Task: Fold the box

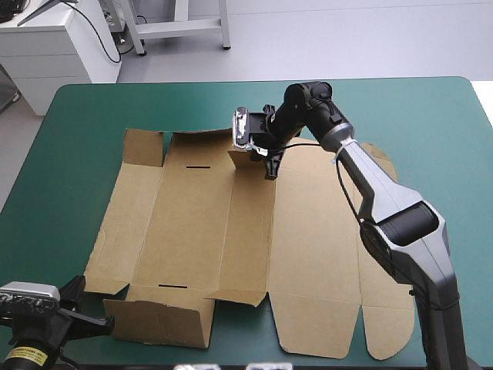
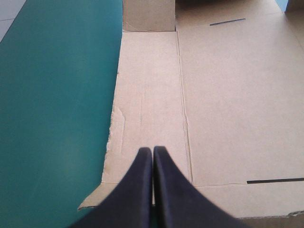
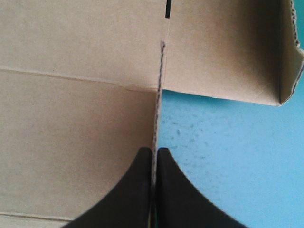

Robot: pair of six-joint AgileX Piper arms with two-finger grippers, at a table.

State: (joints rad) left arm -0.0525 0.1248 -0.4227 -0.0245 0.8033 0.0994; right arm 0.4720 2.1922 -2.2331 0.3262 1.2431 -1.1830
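Pinching a far flap point(image 1: 243, 160) of the box point(image 1: 308, 239), right claw point(image 3: 155, 151).

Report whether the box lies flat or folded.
Mostly spread flat: the box lies on the teal-green cover, a few edge flaps raised, one pinched by the right pincer.

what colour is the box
The box is plain brown board, clearest in the high view.

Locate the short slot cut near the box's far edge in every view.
High view: slot on the box, left of the right gripper.
Left wrist view: slot far ahead of the left gripper.
Right wrist view: slot straight ahead of that gripper.
Shared landmark: the raised far-left corner flap.
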